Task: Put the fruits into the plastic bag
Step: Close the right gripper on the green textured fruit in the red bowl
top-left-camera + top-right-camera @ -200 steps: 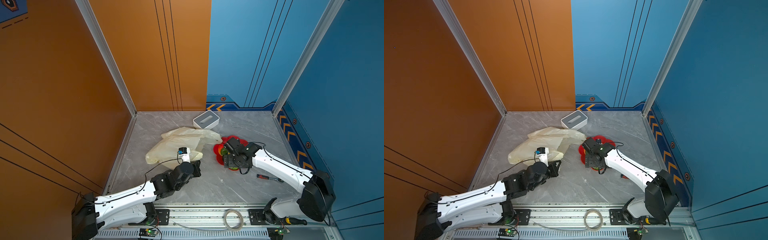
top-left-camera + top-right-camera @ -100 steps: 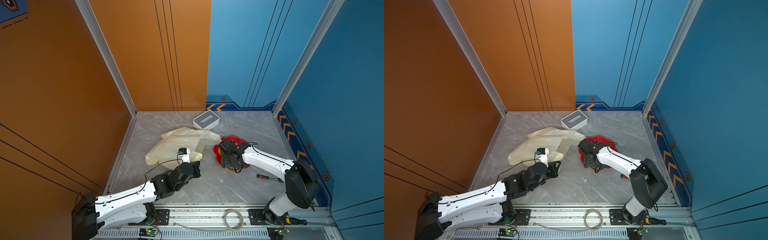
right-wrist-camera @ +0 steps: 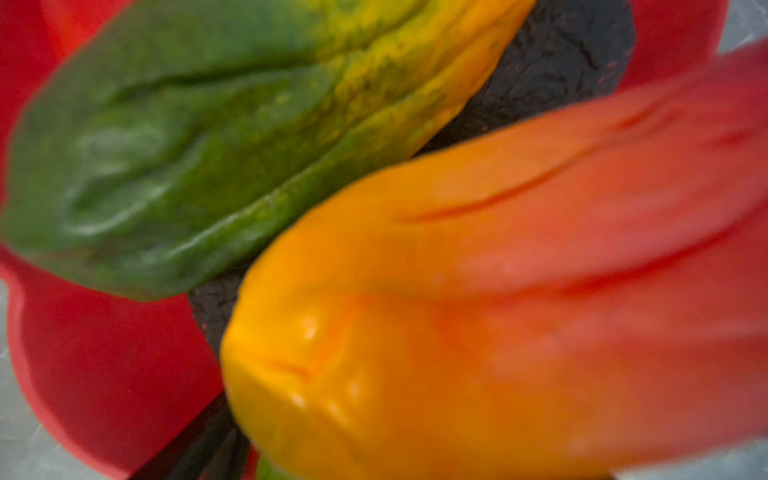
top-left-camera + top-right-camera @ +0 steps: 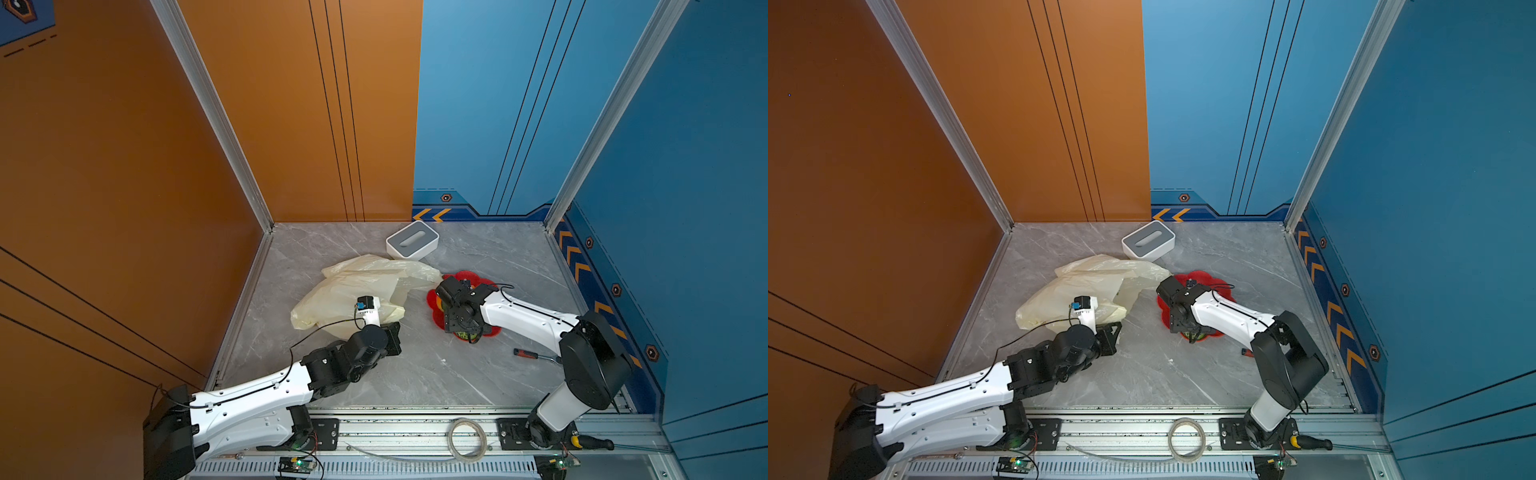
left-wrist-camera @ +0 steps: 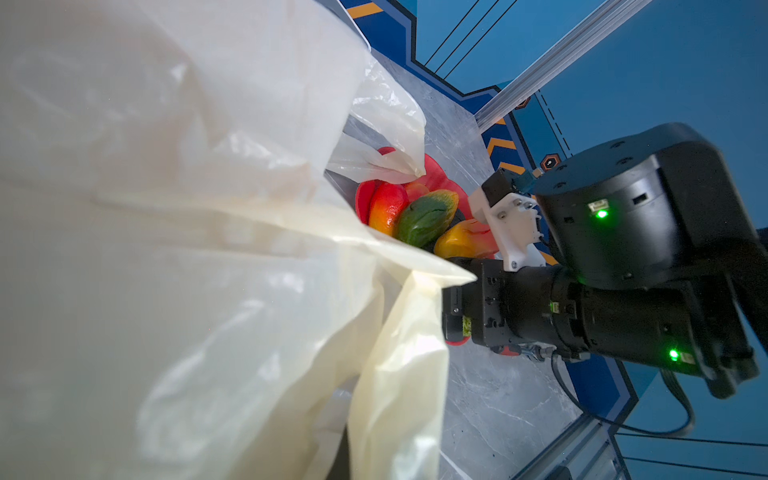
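Fruits (image 5: 424, 216) heaped in red dish (image 5: 362, 201) under right hand (image 4: 460, 328), grip unclear, left hand (image 4: 392, 333) clenched on plastic bag (image 4: 353, 282)

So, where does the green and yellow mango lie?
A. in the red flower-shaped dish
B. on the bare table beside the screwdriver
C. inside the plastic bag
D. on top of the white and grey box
A: the left wrist view shows the green and yellow mango lying among other fruits in the red dish, outside the plastic bag.
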